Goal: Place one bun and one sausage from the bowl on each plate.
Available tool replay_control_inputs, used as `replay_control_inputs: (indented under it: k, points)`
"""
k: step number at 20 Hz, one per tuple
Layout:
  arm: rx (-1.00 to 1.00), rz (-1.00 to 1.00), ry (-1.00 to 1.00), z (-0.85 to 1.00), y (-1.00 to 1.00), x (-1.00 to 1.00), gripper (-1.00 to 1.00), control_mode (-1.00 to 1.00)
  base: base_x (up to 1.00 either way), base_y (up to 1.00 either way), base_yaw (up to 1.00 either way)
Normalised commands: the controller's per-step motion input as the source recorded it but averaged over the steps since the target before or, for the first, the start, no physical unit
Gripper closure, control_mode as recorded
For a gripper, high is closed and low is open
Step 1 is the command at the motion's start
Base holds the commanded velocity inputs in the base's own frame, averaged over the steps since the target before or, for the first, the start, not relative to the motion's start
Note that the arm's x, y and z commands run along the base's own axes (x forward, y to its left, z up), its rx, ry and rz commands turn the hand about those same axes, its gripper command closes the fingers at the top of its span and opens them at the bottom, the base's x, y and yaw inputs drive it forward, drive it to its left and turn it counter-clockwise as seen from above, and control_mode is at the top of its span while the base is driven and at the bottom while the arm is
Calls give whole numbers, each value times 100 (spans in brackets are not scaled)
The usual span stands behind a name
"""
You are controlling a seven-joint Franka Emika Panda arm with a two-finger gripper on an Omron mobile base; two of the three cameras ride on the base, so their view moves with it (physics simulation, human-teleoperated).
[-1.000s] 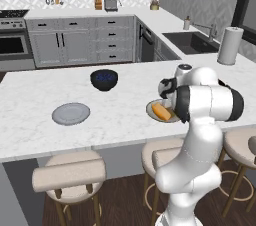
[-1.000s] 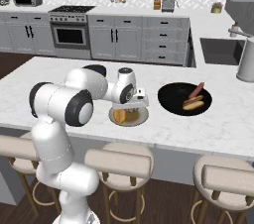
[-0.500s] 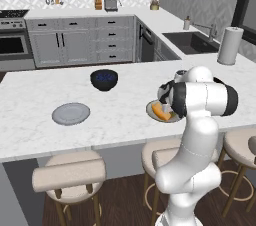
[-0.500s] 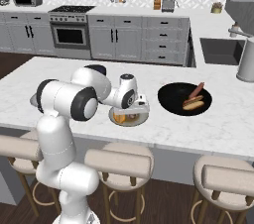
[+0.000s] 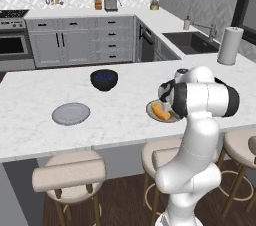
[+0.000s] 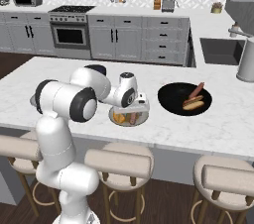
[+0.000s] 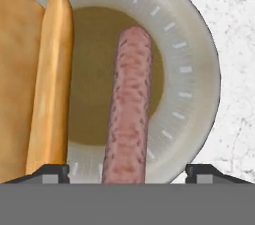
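Note:
My gripper (image 7: 127,171) stands open low over the pale-rimmed plate (image 7: 199,69), its fingertips (image 7: 50,171) wide apart on either side of a sausage (image 7: 128,114). That pinkish sausage lies on the plate's olive-brown centre, and neither fingertip touches it. A golden bun (image 7: 50,84) lies beside it on the same plate. From the right base view the gripper (image 6: 140,110) hangs over this plate (image 6: 142,121). The black bowl (image 6: 171,100) to its right holds another sausage (image 6: 196,89) and another bun (image 6: 193,103). The grey plate (image 5: 71,113) lies bare at the counter's left.
A dark blue bowl (image 5: 104,79) stands behind the grey plate. A paper towel roll (image 5: 230,45) stands by the sink (image 5: 190,41) at the far right. Stools (image 6: 117,160) line the counter's near edge.
The jaws have sprung apart and let go of the sausage, which now lies on the pale-rimmed plate beside the bun. The arm has stayed low over that plate.

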Motion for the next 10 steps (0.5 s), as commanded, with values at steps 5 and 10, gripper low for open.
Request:
replay_control_inputs:
  k: [5, 10]
  points:
    - [1, 12, -7, 86, 2, -36, -100, -100, 0, 0, 0]
    - [5, 17, -8, 100, 19, -98, -100, -100, 0, 0, 0]
